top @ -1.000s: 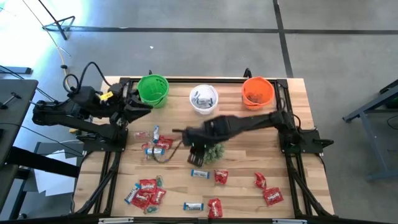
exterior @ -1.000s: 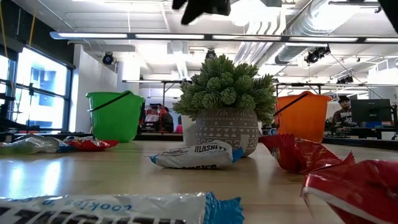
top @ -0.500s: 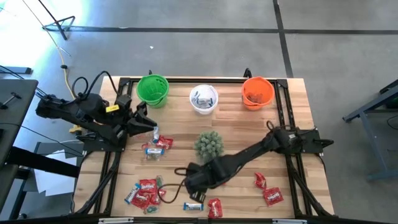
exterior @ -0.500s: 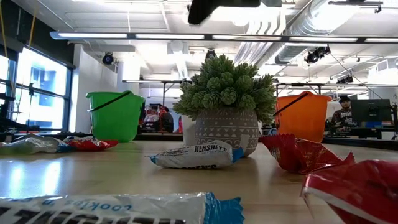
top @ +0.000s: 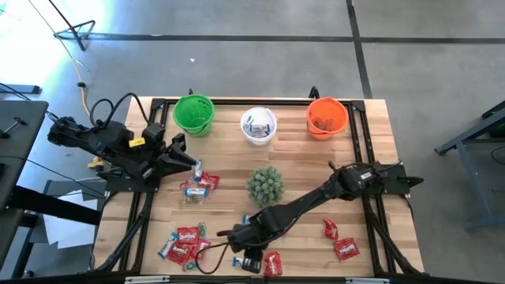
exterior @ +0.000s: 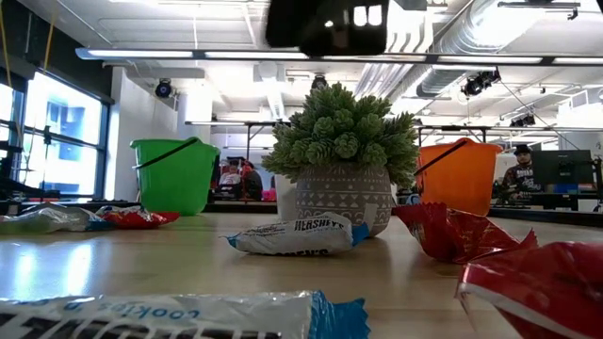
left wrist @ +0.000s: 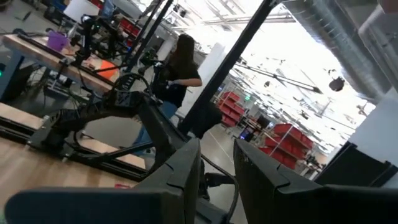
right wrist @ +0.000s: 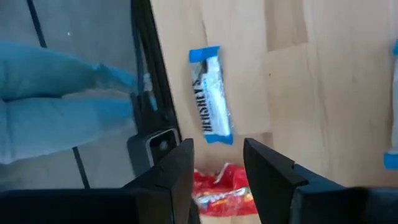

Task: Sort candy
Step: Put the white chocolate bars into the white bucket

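Candy lies scattered on the wooden table: a red pile (top: 185, 244) at the near left, a red and blue cluster (top: 197, 185) further back, and single red pieces (top: 330, 229) on the right. My right gripper (top: 248, 259) hovers open near the table's front edge. In its wrist view, a blue-and-white candy (right wrist: 211, 99) lies flat ahead of its fingers, and a red candy (right wrist: 221, 190) lies flat below the gap between them. My left gripper (top: 189, 163) is open and holds nothing, raised at the table's left, near the cluster.
Green cup (top: 194, 114), white cup (top: 258, 126) and orange cup (top: 327, 117) stand in a row along the far edge. A spiky green plant (top: 265, 183) sits in a pot mid-table. A black frame rail (right wrist: 146, 93) runs along the near edge.
My right gripper has swung from over the plant toward the table's near edge, sinking and tipping further down, still open. My left gripper has drawn back from the green cup toward the near side.
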